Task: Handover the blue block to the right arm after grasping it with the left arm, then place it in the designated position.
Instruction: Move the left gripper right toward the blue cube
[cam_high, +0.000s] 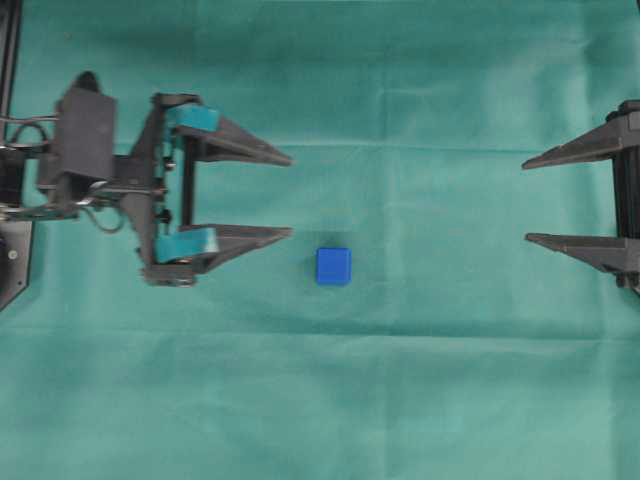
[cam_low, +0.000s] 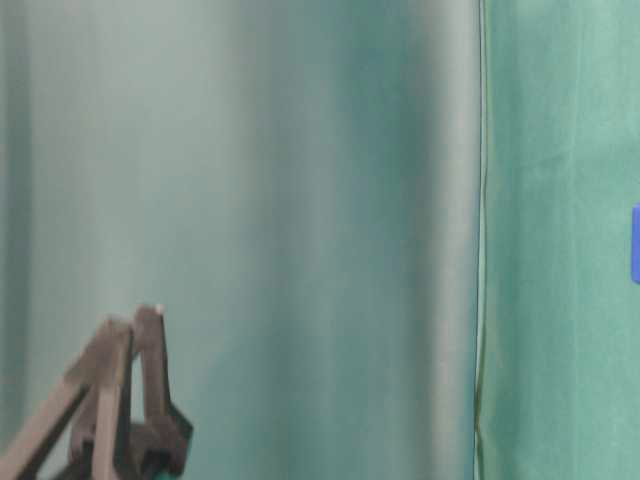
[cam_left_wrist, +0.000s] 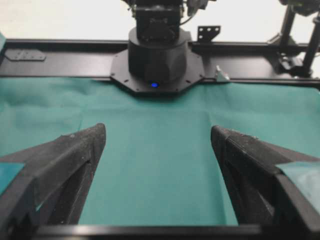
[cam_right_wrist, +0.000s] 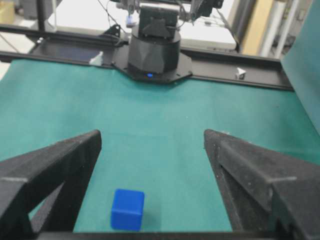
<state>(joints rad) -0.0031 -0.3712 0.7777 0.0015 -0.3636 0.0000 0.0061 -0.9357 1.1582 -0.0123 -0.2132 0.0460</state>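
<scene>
Down on the green cloth (cam_high: 420, 380) that covers the bench, the block (cam_high: 333, 266) sits alone, flat on one face, touching nothing. Taking the overhead view as a clock face, it lies just below centre, toward 6 o'clock. The left tool (cam_high: 290, 195) reaches in from 9 o'clock, its teal-taped fingers (cam_high: 190, 119) spread wide with nothing between them; the lower fingertip ends just beside the block at its 10 o'clock, apart from it. The right tool (cam_high: 527, 200) enters from 3 o'clock, plain black, equally wide and empty, well apart from the block.

From the right wrist camera the block (cam_right_wrist: 127, 209) shows low in the picture, between the two black fingers (cam_right_wrist: 55, 172) and nearer the left-hand one, on the cloth (cam_right_wrist: 160, 120) with a gap on each side. Farther off at 12 o'clock stands the opposite arm's base (cam_right_wrist: 154, 50).

From the left wrist camera only bare cloth (cam_left_wrist: 157, 165) lies between the parted fingers (cam_left_wrist: 65, 160), with the other arm's base (cam_left_wrist: 157, 55) beyond.

The table-level view is blurred; a sliver of blue (cam_low: 635, 243) shows at its right edge.
</scene>
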